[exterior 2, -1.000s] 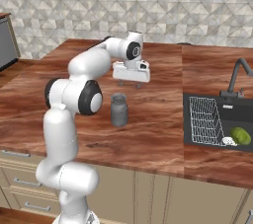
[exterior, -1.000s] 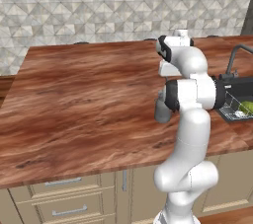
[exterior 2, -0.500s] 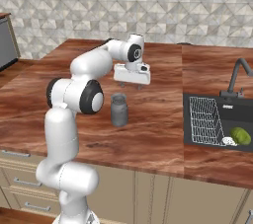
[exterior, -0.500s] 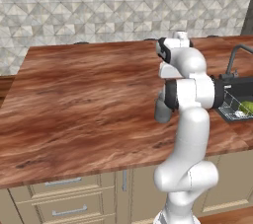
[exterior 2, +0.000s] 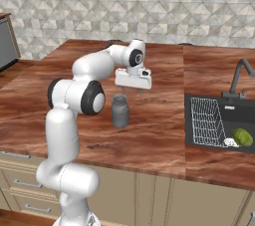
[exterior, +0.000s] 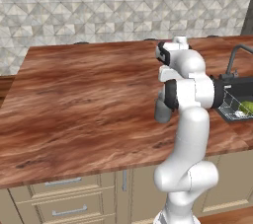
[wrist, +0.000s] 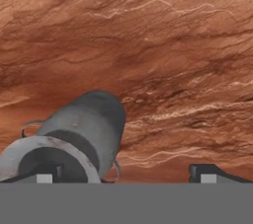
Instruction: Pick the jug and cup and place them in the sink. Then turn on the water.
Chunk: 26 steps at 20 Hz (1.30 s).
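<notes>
The grey metallic jug (exterior 2: 119, 111) stands upright on the wooden counter, partly behind my arm in the left base view (exterior: 161, 111). My gripper (exterior 2: 131, 90) hangs open a little above the counter, just behind the jug and slightly to its right. In the hand view the jug (wrist: 81, 134) lies low on the left, its flared rim by the left fingertip (wrist: 44, 174), while the gripper (wrist: 123, 176) holds nothing. The dark sink (exterior 2: 239, 113) is set into the counter at the right, with its gooseneck faucet (exterior 2: 241, 73). No stream runs from the faucet. The cup is out of view.
A white wire rack (exterior 2: 206, 123) sits in the sink's left half, with a rounded yellow-green fruit (exterior 2: 242, 136) beside it. The wooden counter (exterior 2: 164, 130) runs wide to the left, backed by a tiled wall. Cabinet drawers are below its front edge.
My hand has sunk a little and come slightly nearer the jug. The jug has not moved.
</notes>
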### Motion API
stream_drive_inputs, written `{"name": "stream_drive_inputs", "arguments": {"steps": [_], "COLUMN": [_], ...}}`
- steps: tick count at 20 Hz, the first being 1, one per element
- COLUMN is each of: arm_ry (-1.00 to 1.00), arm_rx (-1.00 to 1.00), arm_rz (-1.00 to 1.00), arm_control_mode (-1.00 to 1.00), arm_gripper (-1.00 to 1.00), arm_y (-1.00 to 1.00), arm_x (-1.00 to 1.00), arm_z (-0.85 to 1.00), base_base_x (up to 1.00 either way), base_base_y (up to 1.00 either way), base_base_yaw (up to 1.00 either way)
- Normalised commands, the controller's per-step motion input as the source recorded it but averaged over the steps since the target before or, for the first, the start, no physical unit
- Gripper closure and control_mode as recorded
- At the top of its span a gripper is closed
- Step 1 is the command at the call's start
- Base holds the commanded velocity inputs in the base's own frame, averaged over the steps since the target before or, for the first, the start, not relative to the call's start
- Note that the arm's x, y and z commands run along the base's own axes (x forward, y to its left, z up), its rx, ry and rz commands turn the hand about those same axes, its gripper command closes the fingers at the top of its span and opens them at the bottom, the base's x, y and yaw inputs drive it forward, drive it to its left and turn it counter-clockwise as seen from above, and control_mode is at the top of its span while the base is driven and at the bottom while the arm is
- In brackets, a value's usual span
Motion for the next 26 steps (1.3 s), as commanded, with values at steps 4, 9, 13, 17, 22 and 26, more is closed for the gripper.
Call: {"name": "stream_drive_inputs", "arguments": {"steps": [4, 9, 13, 17, 22, 26], "arm_ry": [0.03, 0.02, 0.02, 0.04, 0.05, 0.07], "arm_rx": [0.0, 0.0, 0.0, 0.0, 0.0, 0.0], "arm_rz": [0.0, 0.0, 0.0, 0.0, 0.0, 0.0], "arm_control_mode": [-1.0, -1.0, -1.0, -1.0, -1.0, -1.0], "arm_gripper": [-1.0, -1.0, -1.0, -1.0, -1.0, -1.0], "arm_y": [0.0, 0.0, 0.0, 0.0, 0.0, 0.0], "arm_x": [0.0, 0.0, 0.0, 0.0, 0.0, 0.0], "arm_z": [-0.14, -0.1, -0.15, -0.14, -0.15, -0.18], "base_base_x": [0.0, 0.0, 0.0, 0.0, 0.0, 0.0], "base_base_y": [0.0, 0.0, 0.0, 0.0, 0.0, 0.0], "base_base_yaw": [0.0, 0.0, 0.0, 0.0, 0.0, 0.0]}}
